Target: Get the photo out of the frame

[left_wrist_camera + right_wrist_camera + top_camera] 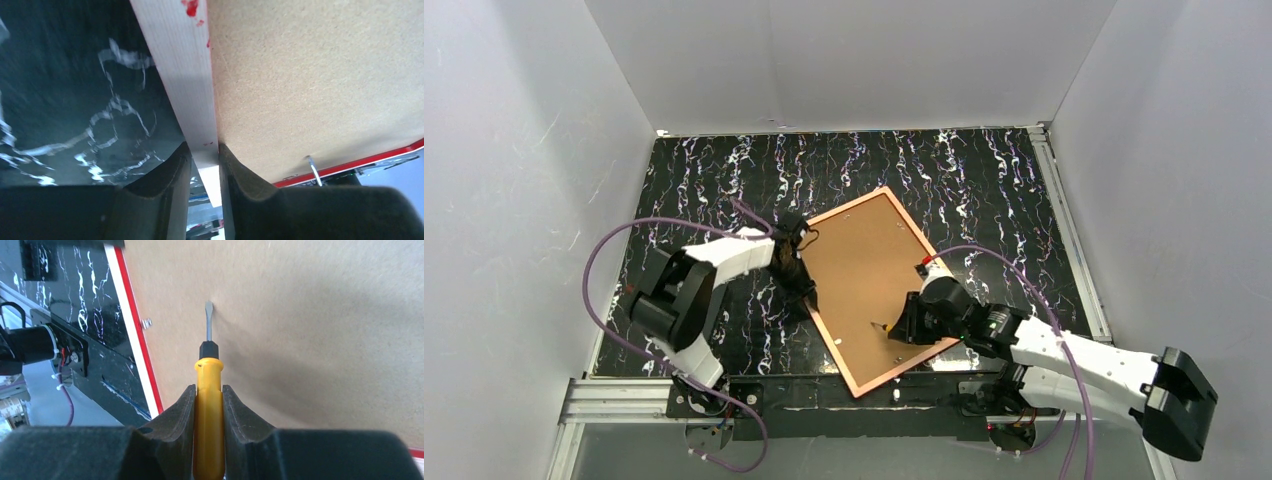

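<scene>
The frame (910, 222) lies face down, turned at an angle, on the black marbled table (984, 190). We therefore see only the brown board back of the photo (864, 270) inside it, and the printed side is hidden from us. The left gripper (204, 149) pinches the pale rim of the frame on the left side, one finger on each face; the lower end of that rim is in view past the fingers. The right gripper (208, 388) is clamped on the yellow handle of a flat screwdriver (209, 365), whose blade points over the board (we cannot tell whether the tip touches it). A small metal piece (146, 323) beside the rim is too small to identify.
</scene>
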`<action>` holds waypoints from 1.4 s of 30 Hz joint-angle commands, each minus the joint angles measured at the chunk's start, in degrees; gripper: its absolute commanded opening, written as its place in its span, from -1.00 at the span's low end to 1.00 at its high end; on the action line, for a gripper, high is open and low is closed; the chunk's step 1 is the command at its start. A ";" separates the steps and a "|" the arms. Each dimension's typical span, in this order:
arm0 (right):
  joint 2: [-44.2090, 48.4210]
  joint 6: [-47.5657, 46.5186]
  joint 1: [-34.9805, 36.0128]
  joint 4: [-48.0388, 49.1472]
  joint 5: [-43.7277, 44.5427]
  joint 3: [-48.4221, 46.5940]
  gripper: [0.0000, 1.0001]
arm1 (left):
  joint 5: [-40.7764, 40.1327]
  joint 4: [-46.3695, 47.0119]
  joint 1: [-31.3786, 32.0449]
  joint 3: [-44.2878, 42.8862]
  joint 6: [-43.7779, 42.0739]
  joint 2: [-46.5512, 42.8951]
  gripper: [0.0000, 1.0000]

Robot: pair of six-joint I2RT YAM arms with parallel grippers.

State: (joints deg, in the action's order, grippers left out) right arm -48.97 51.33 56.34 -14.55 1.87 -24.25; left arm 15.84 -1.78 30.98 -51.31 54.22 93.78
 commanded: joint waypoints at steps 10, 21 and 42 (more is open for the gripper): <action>-24.82 6.92 16.50 -0.79 14.30 -20.84 -0.97 | 11.26 -19.02 -9.78 -17.92 -19.49 16.26 -1.00; -36.10 8.86 18.79 -5.75 17.59 -30.09 -0.97 | 11.86 -19.55 -11.02 -18.55 -17.51 18.88 -1.00; -33.23 14.17 23.47 -2.98 16.89 -24.33 -0.97 | 11.82 -19.75 -11.69 -18.75 -16.73 19.24 -1.00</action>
State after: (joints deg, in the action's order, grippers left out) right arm -84.18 63.59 79.33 -18.96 17.69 -49.82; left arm 26.61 -14.48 19.59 -70.65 36.42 112.12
